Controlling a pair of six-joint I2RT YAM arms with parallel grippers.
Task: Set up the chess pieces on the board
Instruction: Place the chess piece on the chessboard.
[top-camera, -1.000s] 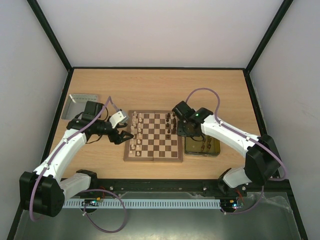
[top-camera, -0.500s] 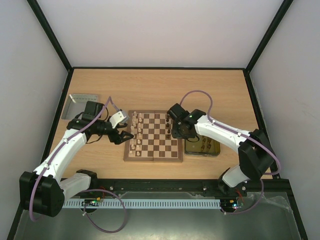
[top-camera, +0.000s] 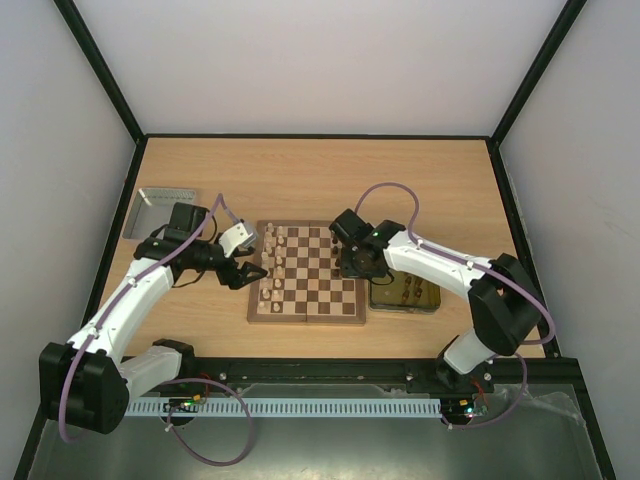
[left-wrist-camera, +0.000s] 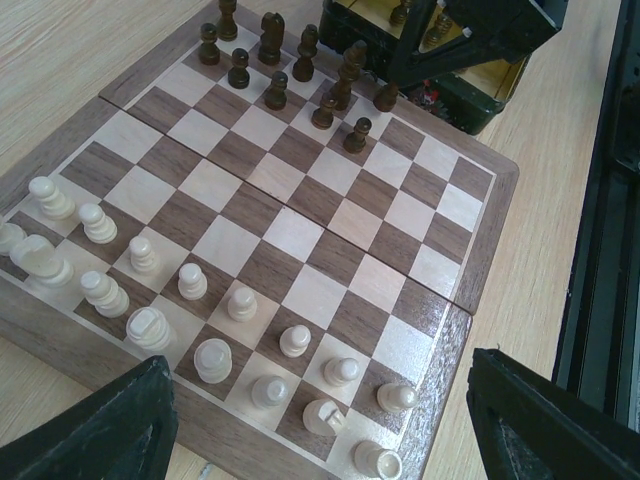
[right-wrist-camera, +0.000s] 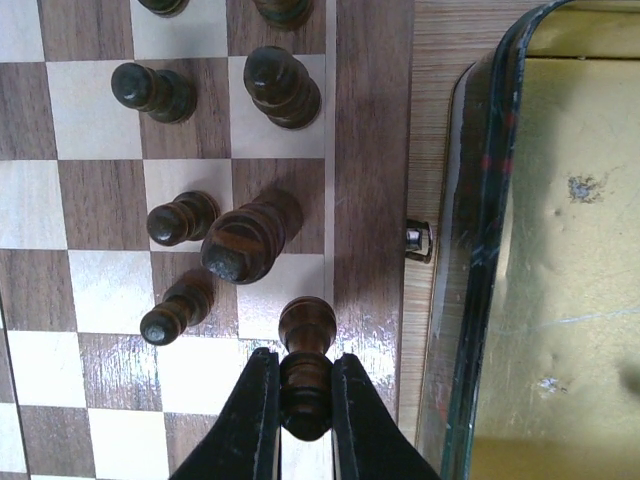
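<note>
White-shelled arms (top-camera: 120, 305) with black joints carry looping purple cables (top-camera: 385, 185).

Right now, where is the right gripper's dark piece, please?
In the right wrist view, the dark piece is pinched in the right gripper over the board's edge, beside the yellow-lined tray.

a wooden table (top-camera: 320, 180) sits inside white walls (top-camera: 320, 60) with black corner posts (top-camera: 100, 75). a silver tray (top-camera: 158, 205) lies by the table's left edge. a dark green, yellow-lined tray (top-camera: 428, 298) lies on the right half; the right wrist view shows its dark rim (right-wrist-camera: 478, 200) curving round a scuffed floor. a white slotted duct (top-camera: 300, 407) runs along the near edge.
</note>
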